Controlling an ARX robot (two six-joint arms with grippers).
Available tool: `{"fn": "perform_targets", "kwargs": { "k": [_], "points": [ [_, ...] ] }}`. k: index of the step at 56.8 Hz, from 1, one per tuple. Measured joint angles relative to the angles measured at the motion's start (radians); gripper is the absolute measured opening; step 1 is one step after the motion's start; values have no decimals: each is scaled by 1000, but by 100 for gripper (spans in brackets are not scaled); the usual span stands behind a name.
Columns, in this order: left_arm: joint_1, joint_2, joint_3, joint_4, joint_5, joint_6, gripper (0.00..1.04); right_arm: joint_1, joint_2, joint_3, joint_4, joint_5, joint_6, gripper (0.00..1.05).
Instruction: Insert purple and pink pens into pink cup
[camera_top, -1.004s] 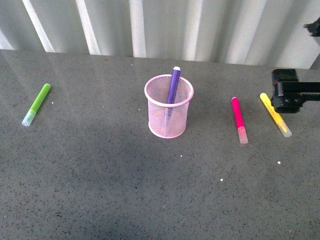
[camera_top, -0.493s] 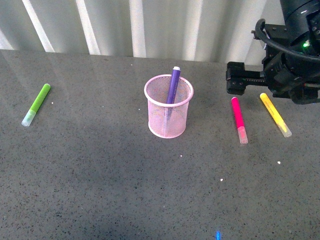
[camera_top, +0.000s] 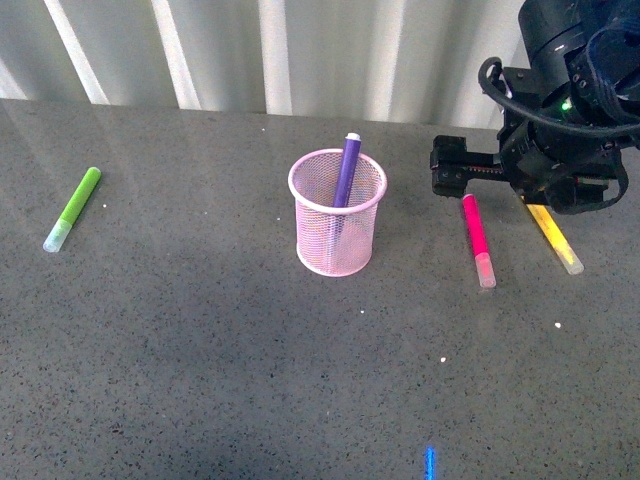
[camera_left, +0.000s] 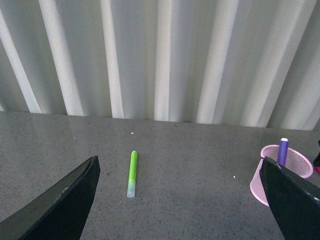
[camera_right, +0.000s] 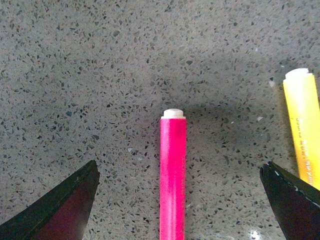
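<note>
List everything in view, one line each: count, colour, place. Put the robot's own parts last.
table: one, dark grey speckled, under everything.
backdrop: one, white with vertical ribs, behind the table.
cup: one, light pink mesh, upright at table centre.
purple pen: one, purple, standing tilted inside the cup.
pink pen: one, magenta, lying flat to the right of the cup.
yellow pen: one, yellow, lying flat right of the pink pen, partly under the right arm.
green pen: one, lime green, lying flat at far left.
left gripper: one, black, open, facing the green pen.
right gripper: one, black, open, above the pink pen's far end.
</note>
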Motion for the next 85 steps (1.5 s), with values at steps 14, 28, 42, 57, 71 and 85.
{"fn": "perform_targets", "kwargs": {
  "k": [14,28,42,57,71,85],
  "points": [
    [0,0,0,0,0,0,98,5,51,28,0,9,8,98],
    [0,0,0,0,0,0,98,5,77,62,-10,10,8,98],
    [0,0,0,0,0,0,98,11,99,94,-23,6,8,81],
    [0,0,0,0,0,0,98,13,102,92,-11,-8,14,44],
    [0,0,0,0,0,0,98,-1,87,50,44,-54,18,13],
    [0,0,0,0,0,0,98,-3,43,-61,249,-54,-3,12]
  ]
}}
